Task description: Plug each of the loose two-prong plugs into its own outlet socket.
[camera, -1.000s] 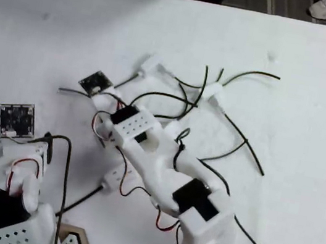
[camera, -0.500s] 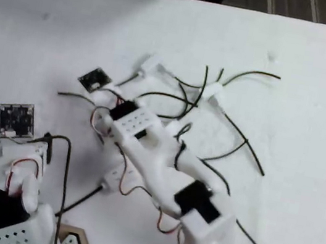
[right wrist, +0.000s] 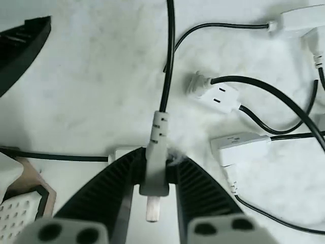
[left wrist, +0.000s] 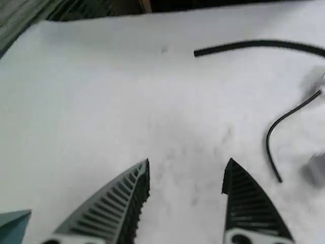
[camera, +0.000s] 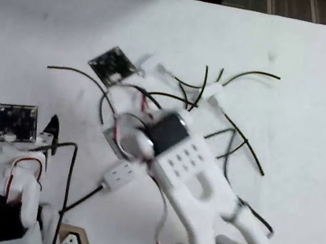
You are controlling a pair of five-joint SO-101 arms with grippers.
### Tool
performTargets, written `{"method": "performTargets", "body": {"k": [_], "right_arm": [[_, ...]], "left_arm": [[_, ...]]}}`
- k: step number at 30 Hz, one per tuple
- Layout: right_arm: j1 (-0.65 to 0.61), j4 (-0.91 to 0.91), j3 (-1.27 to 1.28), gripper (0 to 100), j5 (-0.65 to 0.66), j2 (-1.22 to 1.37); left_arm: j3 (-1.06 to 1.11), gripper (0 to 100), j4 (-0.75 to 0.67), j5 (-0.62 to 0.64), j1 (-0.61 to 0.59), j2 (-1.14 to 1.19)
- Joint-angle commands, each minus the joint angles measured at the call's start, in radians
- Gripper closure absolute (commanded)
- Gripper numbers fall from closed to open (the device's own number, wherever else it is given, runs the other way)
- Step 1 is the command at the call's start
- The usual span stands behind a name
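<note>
From above, your right arm [camera: 187,164] hangs just beside a white socket [camera: 120,174], near tangled cords [camera: 200,94] that could snag it. In the left wrist view, your left gripper [left wrist: 185,170] has its fingers apart over the table [left wrist: 91,101]. In the right wrist view, your right gripper [right wrist: 155,165] squeezes the plug [right wrist: 156,147]; its cord [right wrist: 170,51] could tug it crooked, so the prongs [right wrist: 152,209] miss.
</note>
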Motion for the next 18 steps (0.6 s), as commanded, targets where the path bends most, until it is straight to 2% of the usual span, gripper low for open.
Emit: {"method": "performTargets", "body": {"k": [1, 8, 14, 18], "right_arm": [[0.007, -0.012, 0.075, 98.1, -0.048, -0.211], [0.005, -0.145, 0.319, 98.1, -0.063, -0.581], [-0.104, -0.236, 0.474, 98.1, -0.064, -0.796], [-0.147, -0.278, 0.546, 98.1, -0.063, -0.837]], "left_arm": [[-0.155, 76, -0.031, 0.178, 0.09, -0.007], [-0.241, 76, -0.031, 0.259, 0.266, -0.005], [-0.242, 76, -0.025, 0.262, 0.49, -0.005], [-0.244, 76, -0.026, 0.258, 0.608, -0.005]]}}
